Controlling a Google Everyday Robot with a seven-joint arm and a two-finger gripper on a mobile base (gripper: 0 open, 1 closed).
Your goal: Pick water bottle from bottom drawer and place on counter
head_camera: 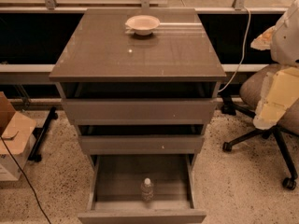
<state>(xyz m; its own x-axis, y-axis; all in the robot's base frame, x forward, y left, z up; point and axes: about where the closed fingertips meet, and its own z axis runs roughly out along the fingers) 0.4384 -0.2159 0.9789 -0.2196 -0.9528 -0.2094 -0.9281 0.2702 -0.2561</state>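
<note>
The water bottle [147, 188], small and clear with a white cap, stands upright in the open bottom drawer [105, 181], near its front wall and about mid-width. The counter [140, 55] is the glossy grey-brown top of the cabinet. My gripper [270, 107] shows as a pale cream and white shape at the right edge of the camera view, in front of the office chair. It is well right of the cabinet, about level with the upper drawers and far from the bottle. It holds nothing that I can see.
A shallow cream bowl [142, 24] sits at the back of the counter. The two upper drawers [140, 110] are pulled out slightly. An office chair [261, 125] stands at the right, a cardboard box [11, 139] at the left, and a white cable [240, 50] hangs at the back right.
</note>
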